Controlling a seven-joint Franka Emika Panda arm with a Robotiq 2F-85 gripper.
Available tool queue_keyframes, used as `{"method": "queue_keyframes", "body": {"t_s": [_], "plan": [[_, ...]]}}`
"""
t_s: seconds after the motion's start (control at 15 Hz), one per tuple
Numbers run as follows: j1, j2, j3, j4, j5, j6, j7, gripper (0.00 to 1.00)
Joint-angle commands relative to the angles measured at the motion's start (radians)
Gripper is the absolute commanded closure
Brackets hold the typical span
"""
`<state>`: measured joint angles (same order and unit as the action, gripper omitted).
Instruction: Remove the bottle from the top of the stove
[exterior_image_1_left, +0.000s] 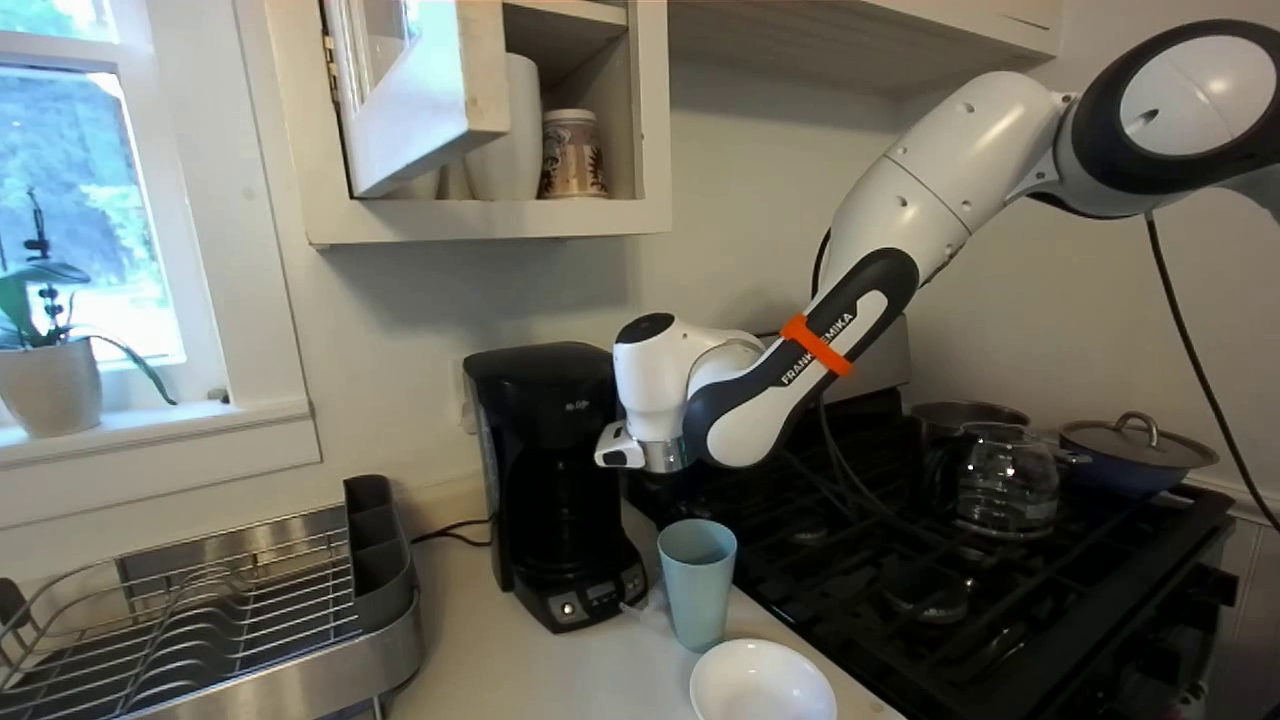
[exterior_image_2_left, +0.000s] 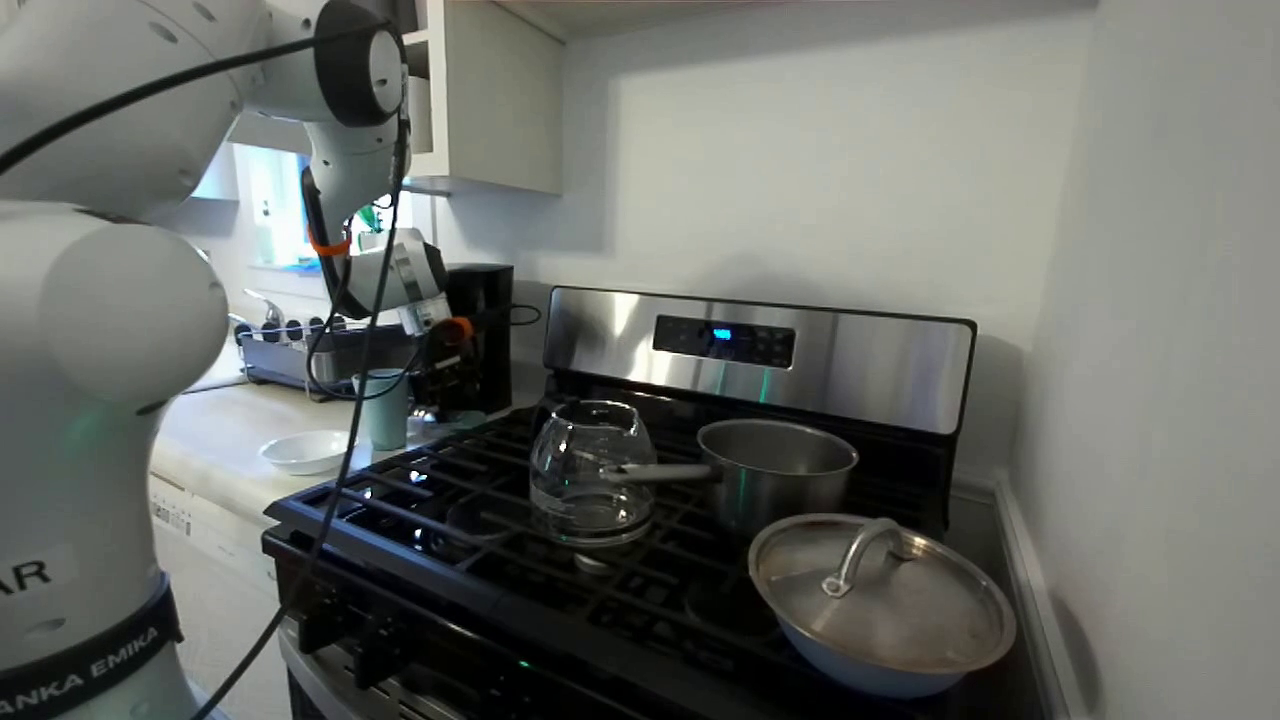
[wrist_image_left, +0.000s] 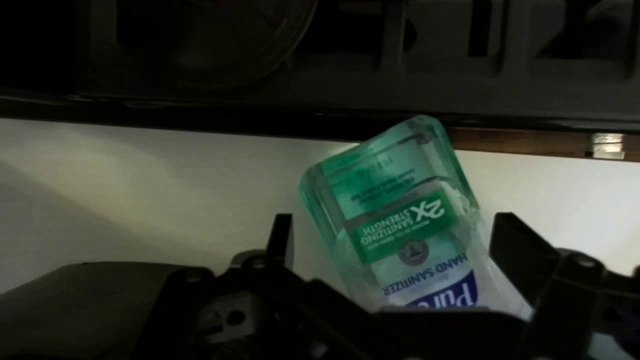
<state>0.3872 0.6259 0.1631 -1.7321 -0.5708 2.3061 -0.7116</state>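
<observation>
Bottle (wrist_image_left: 395, 215) lies on the surface (wrist_image_left: 175, 195), its base end at the edge of the stove (exterior_image_2_left: 860, 370); contact there cannot be confirmed. The fingers (wrist_image_left: 522, 255) stand apart, one toward each side of the bottle, with no grip visible. Judged from this position, removal from the stove is not yet done and both grasping and moving the bottle away remain. The wrist view shows the bottle's printed label (wrist_image_left: 400, 230) and the spread fingers; an exterior view shows merely a clear part, probably the bottle's, between the cup (exterior_image_1_left: 697, 590) and the coffee maker (exterior_image_1_left: 550, 450).
</observation>
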Motion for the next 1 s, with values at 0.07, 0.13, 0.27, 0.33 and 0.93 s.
{"method": "queue_keyframes", "body": {"t_s": [0.07, 0.13, 0.27, 0.33, 0.93], "plan": [[0.0, 0.027, 0.012, 0.029, -0.038, 0.007, 0.02, 0.0], [-0.002, 0.026, 0.015, 0.027, -0.037, 0.003, 0.011, 0.0], [-0.008, 0.022, 0.026, 0.022, -0.032, -0.001, -0.026, 0.0], [-0.013, 0.019, 0.032, 0.017, -0.03, -0.001, -0.051, 0.0], [-0.01, 0.038, 0.032, 0.011, -0.041, 0.011, -0.146, 0.0]]}}
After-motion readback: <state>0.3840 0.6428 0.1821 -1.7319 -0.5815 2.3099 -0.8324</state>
